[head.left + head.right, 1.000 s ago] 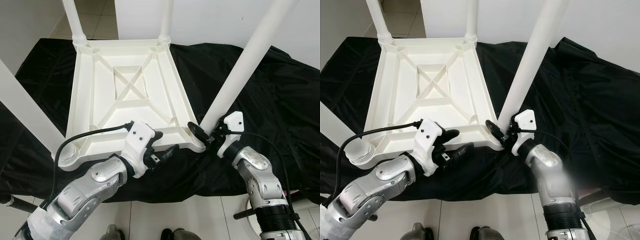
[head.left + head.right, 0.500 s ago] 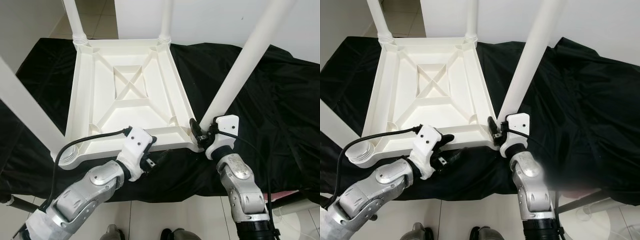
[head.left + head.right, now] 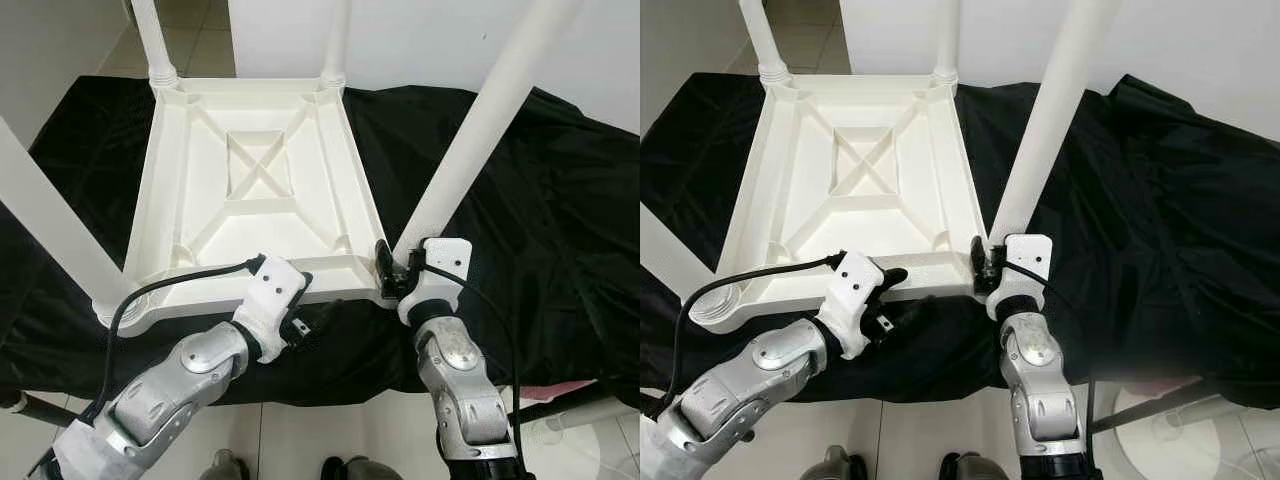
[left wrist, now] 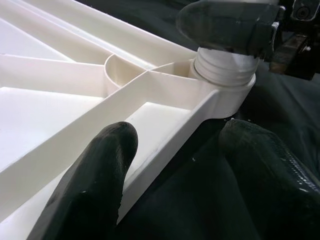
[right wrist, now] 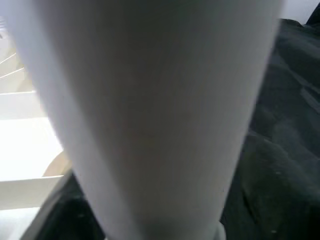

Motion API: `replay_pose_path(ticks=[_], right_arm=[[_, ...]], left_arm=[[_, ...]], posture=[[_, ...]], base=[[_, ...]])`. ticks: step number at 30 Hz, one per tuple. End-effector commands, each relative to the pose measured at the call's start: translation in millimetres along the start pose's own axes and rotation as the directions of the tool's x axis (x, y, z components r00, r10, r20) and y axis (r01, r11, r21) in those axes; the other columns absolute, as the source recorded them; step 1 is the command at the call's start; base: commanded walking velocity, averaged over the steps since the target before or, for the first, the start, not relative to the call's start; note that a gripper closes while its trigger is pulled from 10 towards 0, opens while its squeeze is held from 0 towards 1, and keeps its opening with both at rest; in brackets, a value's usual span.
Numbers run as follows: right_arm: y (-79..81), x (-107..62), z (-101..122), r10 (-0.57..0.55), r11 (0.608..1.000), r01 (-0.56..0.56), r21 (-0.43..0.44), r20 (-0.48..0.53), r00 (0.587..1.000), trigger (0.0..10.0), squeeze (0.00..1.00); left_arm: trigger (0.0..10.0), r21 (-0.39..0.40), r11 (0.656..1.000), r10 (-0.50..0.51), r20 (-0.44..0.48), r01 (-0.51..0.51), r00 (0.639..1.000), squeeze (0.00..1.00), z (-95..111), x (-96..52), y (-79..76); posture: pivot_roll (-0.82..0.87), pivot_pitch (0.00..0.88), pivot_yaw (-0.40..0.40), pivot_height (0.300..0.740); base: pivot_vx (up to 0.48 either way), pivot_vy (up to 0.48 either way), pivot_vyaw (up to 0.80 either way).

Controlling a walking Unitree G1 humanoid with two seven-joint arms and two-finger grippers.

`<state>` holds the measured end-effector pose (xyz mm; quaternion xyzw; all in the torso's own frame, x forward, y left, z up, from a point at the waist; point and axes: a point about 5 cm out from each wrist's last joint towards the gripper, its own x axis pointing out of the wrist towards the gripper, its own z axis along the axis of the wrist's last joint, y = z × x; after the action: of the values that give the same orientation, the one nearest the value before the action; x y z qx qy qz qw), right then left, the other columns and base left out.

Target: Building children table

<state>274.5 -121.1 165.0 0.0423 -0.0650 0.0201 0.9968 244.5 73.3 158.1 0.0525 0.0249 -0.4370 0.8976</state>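
Right tool [image 3: 388, 270] against table leg [image 3: 470, 135]

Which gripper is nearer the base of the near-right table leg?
Right. The right gripper is clamped at the base of that leg; the left gripper straddles the tabletop's near rim, off to the leg's left.

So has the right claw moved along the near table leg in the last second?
No. The right claw has mainly turned in place at the leg's base, against the tabletop's corner.
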Motion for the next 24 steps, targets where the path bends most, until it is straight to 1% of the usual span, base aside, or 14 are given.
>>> replay_pose_path(ticks=[1,4,5,6,7,9,11,14,15,17,20,21,23,24], right_arm=[[-4.9,-4.9,-3.5,-0.004,1.0,0.004,0.018,0.0,1.0,10.0,1.0],[-6.6,-7.3,-2.5,0.0,1.0,0.0,0.011,0.013,1.0,10.0,1.0],[-7.5,-10.0,-1.4,0.012,1.0,-0.012,0.02,0.032,0.999,10.0,0.4],[-7.5,-10.0,-1.4,0.012,1.0,-0.012,0.02,0.032,0.999,10.0,0.4],[-8.7,-13.9,-1.9,0.024,1.0,-0.025,0.018,0.04,0.999,10.0,0.0],[-11.2,-19.8,-4.3,0.047,0.999,-0.047,0.007,0.043,0.998,10.0,0.0],[-11.8,-20.9,-4.9,0.051,0.999,-0.051,0.003,0.042,0.998,10.0,0.0],[-16.8,-23.1,-6.1,0.043,0.999,-0.044,0.009,0.038,0.998,10.0,0.0],[-16.8,-23.1,-6.1,0.043,0.999,-0.044,0.009,0.038,0.998,10.0,0.0],[-18.5,-23.6,-5.9,0.042,0.999,-0.043,0.008,0.04,0.998,10.0,0.0],[-23.3,-24.8,-7.7,0.031,1.0,-0.031,-0.003,0.035,0.999,10.0,0.0],[-23.3,-24.8,-7.7,0.031,1.0,-0.031,-0.003,0.035,0.999,10.0,0.0],[-25.2,-25.4,-8.6,0.027,1.0,-0.026,-0.01,0.036,0.999,10.0,0.0],[-25.2,-25.4,-8.6,0.027,1.0,-0.026,-0.01,0.036,0.999,10.0,0.0]], left_arm=[[10.0,-0.003,0.979,-0.203,-0.007,0.203,0.979,0.0,-4.4,-1.8,-10.2],[10.0,-0.001,0.98,-0.199,-0.004,0.199,0.98,0.0,-4.1,-1.7,-9.9],[10.0,-0.002,0.981,-0.195,-0.001,0.195,0.981,0.0,-4.0,-2.0,-9.7],[10.0,-0.002,0.981,-0.195,-0.001,0.195,0.981,0.0,-4.0,-2.0,-9.7],[10.0,0.007,0.983,-0.183,-0.007,0.183,0.983,0.0,-5.3,-3.0,-8.2],[10.0,0.028,0.99,-0.136,-0.016,0.136,0.991,0.0,-7.8,-3.4,-2.6],[10.0,0.033,0.992,-0.124,-0.018,0.124,0.992,0.0,-8.4,-3.4,-1.2],[10.0,0.039,0.995,-0.089,-0.09,0.093,0.992,0.0,-20.1,-7.6,8.6],[10.0,0.039,0.995,-0.089,-0.09,0.093,0.992,0.0,-20.1,-7.6,8.6],[10.0,0.052,0.995,-0.081,-0.121,0.088,0.989,0.0,-24.6,-9.5,11.9],[10.0,0.123,0.992,0.027,-0.191,-0.003,0.981,0.0,-36.3,-9.5,27.2],[10.0,0.123,0.992,0.027,-0.191,-0.003,0.981,0.0,-36.3,-9.5,27.2],[10.0,0.156,0.987,0.065,-0.22,-0.03,0.973,0.0,-41.3,-10.0,32.8],[10.0,0.156,0.987,0.065,-0.22,-0.03,0.973,0.0,-41.3,-10.0,32.8]], posture=[[-0.06,0.15,-0.053,0.74],[-0.06,0.15,-0.053,0.74],[-0.06,0.147,-0.057,0.74],[-0.06,0.147,-0.057,0.74],[-0.05,0.145,-0.059,0.74],[-0.05,0.145,-0.059,0.74],[-0.05,0.145,-0.059,0.74],[-0.05,0.152,-0.06,0.74],[-0.05,0.152,-0.06,0.74],[-0.05,0.155,-0.058,0.74],[-0.05,0.153,-0.054,0.74],[-0.05,0.153,-0.054,0.74],[-0.05,0.15,-0.051,0.74],[-0.05,0.15,-0.051,0.74]], base=[[0.0,0.0,0.0],[0.0,0.0,0.0],[0.0,0.0,0.0],[0.0,0.0,0.0],[0.0,0.0,0.0],[0.0,0.0,0.0],[0.0,0.0,0.0],[0.0,0.0,0.0],[0.0,0.0,0.0],[0.0,0.0,0.0],[0.0,0.0,0.0],[0.0,0.0,0.0],[0.0,0.0,0.0],[0.0,0.0,0.0]])
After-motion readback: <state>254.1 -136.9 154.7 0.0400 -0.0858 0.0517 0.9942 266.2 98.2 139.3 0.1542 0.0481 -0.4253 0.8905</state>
